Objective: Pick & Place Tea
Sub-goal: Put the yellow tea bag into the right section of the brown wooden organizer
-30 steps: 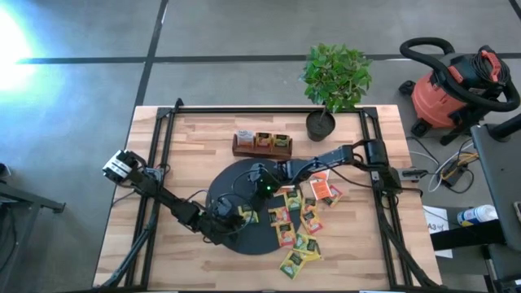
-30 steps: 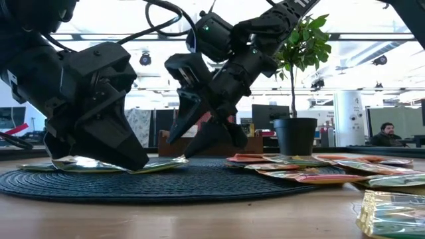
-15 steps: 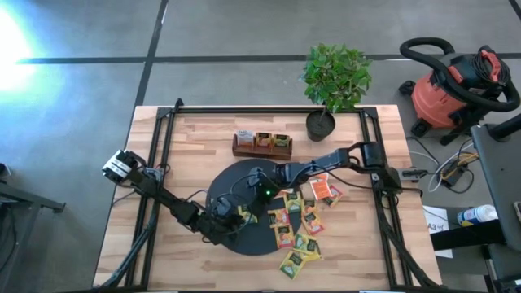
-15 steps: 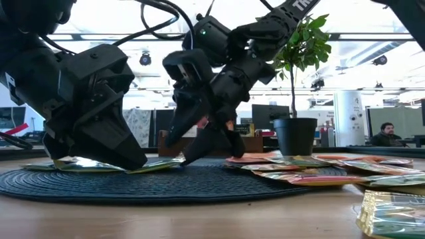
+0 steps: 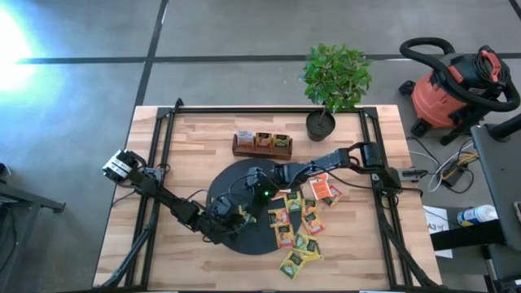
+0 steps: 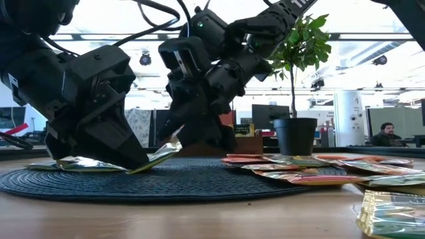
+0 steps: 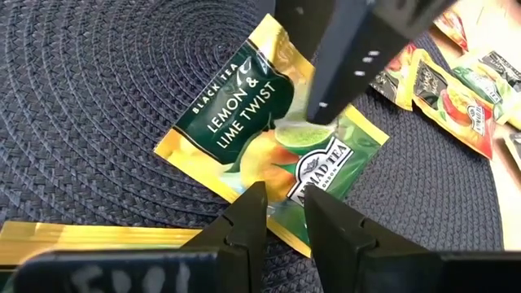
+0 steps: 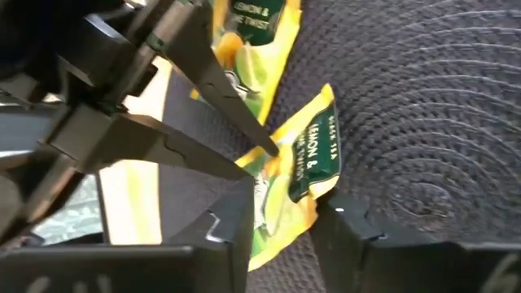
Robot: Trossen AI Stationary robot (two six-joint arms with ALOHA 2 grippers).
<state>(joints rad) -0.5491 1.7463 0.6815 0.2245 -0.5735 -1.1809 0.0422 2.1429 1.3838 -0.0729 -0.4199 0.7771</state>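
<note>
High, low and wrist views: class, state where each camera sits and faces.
High view: overhead, facing straight down; both arms, round black woven mat.
Low view: table height, facing level across; left claw, right claw.
Left wrist: on left arm, facing yellow-green paper tea sachet; own claw.
Right wrist: on right arm; own claw.
Both wrist views share that sachet.

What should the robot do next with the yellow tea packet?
Probably the left gripper should let go. It pinches one edge of the yellow tea packet on the black mat, and the right gripper is at the opposite, tipped-up edge and could carry it away.
</note>
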